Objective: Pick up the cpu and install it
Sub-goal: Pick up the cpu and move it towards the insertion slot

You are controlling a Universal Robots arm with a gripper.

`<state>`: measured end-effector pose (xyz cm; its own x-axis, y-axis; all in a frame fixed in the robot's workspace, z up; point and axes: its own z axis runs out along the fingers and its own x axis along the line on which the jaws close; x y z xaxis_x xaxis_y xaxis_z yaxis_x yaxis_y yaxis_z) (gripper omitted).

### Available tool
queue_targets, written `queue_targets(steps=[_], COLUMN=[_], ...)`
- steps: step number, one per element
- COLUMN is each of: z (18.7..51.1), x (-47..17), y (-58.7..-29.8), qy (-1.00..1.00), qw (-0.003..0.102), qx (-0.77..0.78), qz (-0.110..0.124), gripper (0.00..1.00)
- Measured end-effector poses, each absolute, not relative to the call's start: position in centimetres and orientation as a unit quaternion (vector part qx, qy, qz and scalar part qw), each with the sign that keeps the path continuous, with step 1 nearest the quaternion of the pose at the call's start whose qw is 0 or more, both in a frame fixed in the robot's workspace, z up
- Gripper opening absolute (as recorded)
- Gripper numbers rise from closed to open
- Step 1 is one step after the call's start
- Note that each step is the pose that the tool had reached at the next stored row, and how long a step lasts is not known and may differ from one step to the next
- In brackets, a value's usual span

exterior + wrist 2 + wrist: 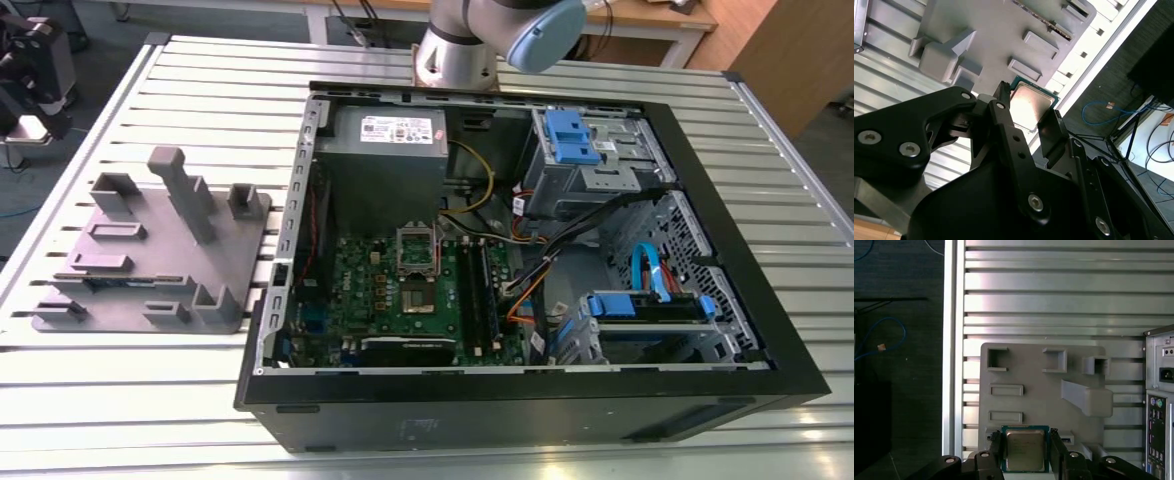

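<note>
A black two-fingered pincer is closed on the cpu, a small flat square chip with a pale silver metal top and a thin green border. In the first wrist view a dark finger stands against each of two opposite edges, metal face toward the camera. The chip looks large against the grey plastic fixture behind it, so it seems to be held clear above the fixture, near its edge, rather than resting in a pocket. In the second wrist view one pad meets the chip's edge at an angle that hides the contact, so how firm that side of the grip is cannot be confirmed. The fixture lies on the ribbed metal counter, just beside the open computer case, at the exterior view's left. Inside the case the green motherboard lies flat with a metal-framed socket near its middle. To do this carrying step well, the chip should stay level and square between the fingers, gripped by its edges only and with modest force. Travel should be slow and high enough to clear the fixture's tall posts and the case wall, with no twist that would shift the chip's orientation.
</note>
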<state>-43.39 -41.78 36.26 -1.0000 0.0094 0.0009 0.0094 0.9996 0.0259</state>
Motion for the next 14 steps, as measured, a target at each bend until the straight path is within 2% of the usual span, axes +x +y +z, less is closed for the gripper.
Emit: queue_targets(steps=[14], z=[36.57], x=[-43.39], y=[-41.78], qy=[-1.000], qw=[0.000], qx=[-0.005], qz=[-0.013], gripper=[0.47])
